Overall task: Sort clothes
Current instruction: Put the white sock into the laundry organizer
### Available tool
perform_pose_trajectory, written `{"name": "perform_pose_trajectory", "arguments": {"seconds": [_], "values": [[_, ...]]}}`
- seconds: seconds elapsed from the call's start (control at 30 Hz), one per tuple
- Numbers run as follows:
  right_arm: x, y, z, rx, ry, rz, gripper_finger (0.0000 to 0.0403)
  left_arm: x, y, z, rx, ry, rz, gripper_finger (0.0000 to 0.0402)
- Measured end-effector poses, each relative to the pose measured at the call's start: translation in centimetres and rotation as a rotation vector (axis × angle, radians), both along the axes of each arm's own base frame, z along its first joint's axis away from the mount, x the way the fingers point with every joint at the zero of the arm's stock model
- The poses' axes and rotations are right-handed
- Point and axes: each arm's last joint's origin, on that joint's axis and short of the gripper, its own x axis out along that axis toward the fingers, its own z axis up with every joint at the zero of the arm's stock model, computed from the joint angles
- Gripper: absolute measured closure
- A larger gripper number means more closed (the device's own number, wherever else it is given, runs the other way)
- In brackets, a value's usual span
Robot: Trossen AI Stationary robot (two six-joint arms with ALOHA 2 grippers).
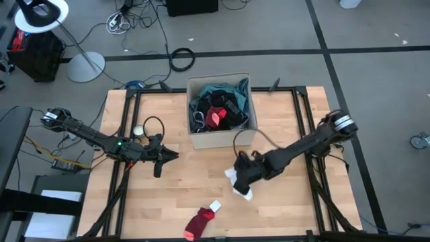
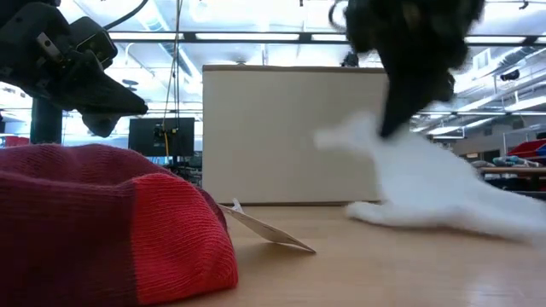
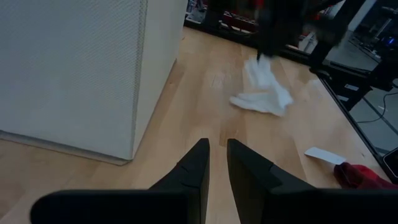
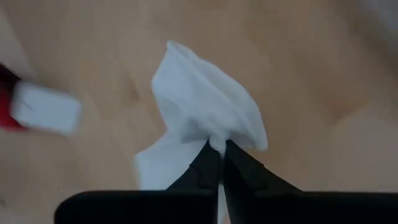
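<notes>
A white garment (image 1: 243, 189) lies right of the table's middle, with my right gripper (image 1: 240, 176) shut on it from above; the low view shows it drawn up into a peak (image 2: 426, 183). Near the front edge lies a red sock (image 1: 199, 224) with a white tag (image 1: 215, 206), and it fills the low view's foreground (image 2: 102, 226). More clothes (image 1: 218, 111) fill the tan cardboard box (image 1: 222, 138) at the far middle. Above the table, left of the box, my left gripper (image 1: 169, 157) hovers with a narrow gap between its fingers (image 3: 217, 155) and nothing in it. My right gripper pinches a bunched fold at the top of the white garment (image 4: 214, 138) between its two fingertips. The fingers come steeply from above, slanting down. The garment hangs from them in a peak, while its lower part (image 2: 465, 213) still lies spread on the table.
The box's near wall (image 2: 290, 136) stands just behind the white garment. Dark frame rails (image 1: 306, 134) run along the table's left and right edges. Bare wood (image 1: 154, 202) lies between the two arms and toward the front left.
</notes>
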Motion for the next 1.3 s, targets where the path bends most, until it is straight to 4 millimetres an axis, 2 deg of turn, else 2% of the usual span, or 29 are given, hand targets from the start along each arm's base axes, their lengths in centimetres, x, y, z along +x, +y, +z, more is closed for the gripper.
{"name": "perform_pose_trajectory", "arguments": {"seconds": [0.23,0.43,0.57,0.67,0.83,0.97,1.17,1.3], "values": [[-0.4,-3.5,9.2,-0.217,-0.297,0.012,0.0399,0.0,0.0,0.0,0.0,0.0,0.0,0.0339],[-0.2,-8.1,17.2,-0.471,-0.444,-0.009,0.0401,0.0,0.0,0.0,0.001,0.0,0.001,0.0339],[-0.2,-11.6,21.1,-0.608,-0.486,-0.05,0.0401,0.0,0.0,0.0,0.003,0.0,0.002,0.0339],[-0.3,-14.2,22.6,-0.67,-0.497,-0.108,0.0401,0.0,0.0,0.0,0.01,0.0,0.001,0.0339],[-0.8,-17.7,22.9,-0.704,-0.456,-0.204,0.04,0.0,0.0,0.0,0.024,0.001,-0.003,0.0339],[-0.4,-19.1,21.8,-0.61,-0.441,-0.205,0.0399,0.0,0.0,0.0,0.026,0.002,-0.003,0.0339],[2.5,-19.8,17.4,-0.452,-0.353,-0.079,0.0382,0.0,0.0,0.0,0.028,0.001,0.0,0.0339],[4.9,-20.5,13.1,-0.41,-0.222,-0.075,0.0367,0.0,0.0,0.0,0.027,0.0,0.0,0.0339]]}}
